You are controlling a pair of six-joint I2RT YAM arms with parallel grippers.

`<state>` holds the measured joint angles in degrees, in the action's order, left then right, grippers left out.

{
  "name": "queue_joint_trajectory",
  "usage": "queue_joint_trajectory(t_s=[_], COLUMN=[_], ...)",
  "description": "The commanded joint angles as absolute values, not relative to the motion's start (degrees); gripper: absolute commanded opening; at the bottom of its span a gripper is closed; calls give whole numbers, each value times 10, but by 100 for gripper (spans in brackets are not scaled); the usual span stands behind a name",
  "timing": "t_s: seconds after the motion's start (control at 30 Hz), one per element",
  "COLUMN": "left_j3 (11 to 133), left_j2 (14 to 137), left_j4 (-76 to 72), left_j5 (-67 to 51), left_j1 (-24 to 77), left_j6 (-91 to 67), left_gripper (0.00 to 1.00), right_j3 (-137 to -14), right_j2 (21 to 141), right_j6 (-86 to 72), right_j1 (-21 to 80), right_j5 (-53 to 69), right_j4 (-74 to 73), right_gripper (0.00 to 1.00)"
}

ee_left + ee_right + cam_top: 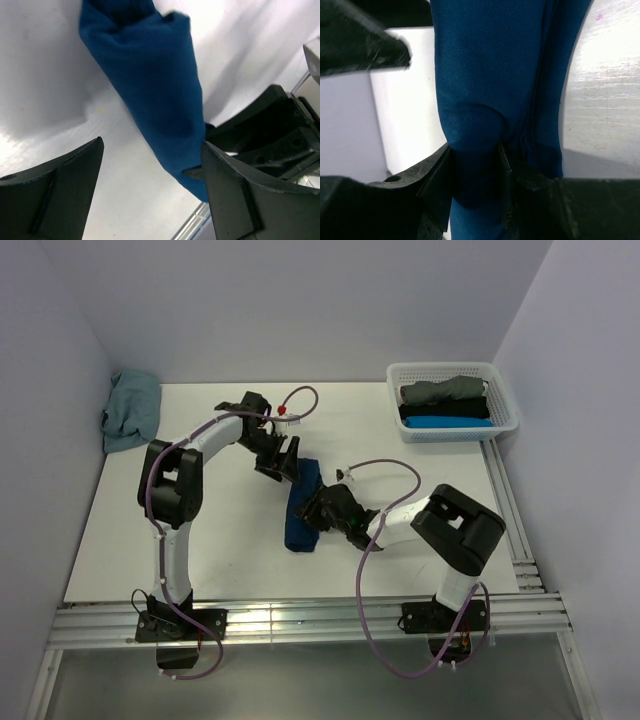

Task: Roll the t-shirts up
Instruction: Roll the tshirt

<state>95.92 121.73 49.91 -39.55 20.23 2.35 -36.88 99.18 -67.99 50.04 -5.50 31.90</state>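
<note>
A dark navy t-shirt (300,512) lies rolled into a long bundle in the middle of the white table. My right gripper (322,510) is shut on a fold of the navy t-shirt (480,85) at its near half. My left gripper (283,462) is open and empty at the roll's far end, the navy t-shirt (150,85) lying past its fingertips without touching them. A pale teal t-shirt (130,408) lies crumpled at the table's far left corner.
A white lattice basket (505,400) stands at the far right with grey (445,390), black (445,410) and bright blue (448,422) rolled shirts inside. Metal rails (300,618) run along the table's near edge and right side.
</note>
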Motion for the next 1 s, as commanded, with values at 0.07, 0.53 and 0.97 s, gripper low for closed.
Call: queue_joint_trajectory(t_s=[0.07, 0.53, 0.97], left_j3=[960, 964, 981], left_j2=[1235, 1263, 1259], left_j4=[439, 445, 486], left_j5=[-349, -190, -93], left_j1=[205, 244, 278], left_j6=[5, -33, -39], left_gripper=[81, 64, 57], right_j3=[-346, -348, -432], right_j2=[1001, 1007, 908], right_j6=[-702, -706, -652], right_j1=[497, 489, 497], right_j5=[-4, 1, -91], right_j4=[368, 339, 98], right_gripper=[42, 50, 64])
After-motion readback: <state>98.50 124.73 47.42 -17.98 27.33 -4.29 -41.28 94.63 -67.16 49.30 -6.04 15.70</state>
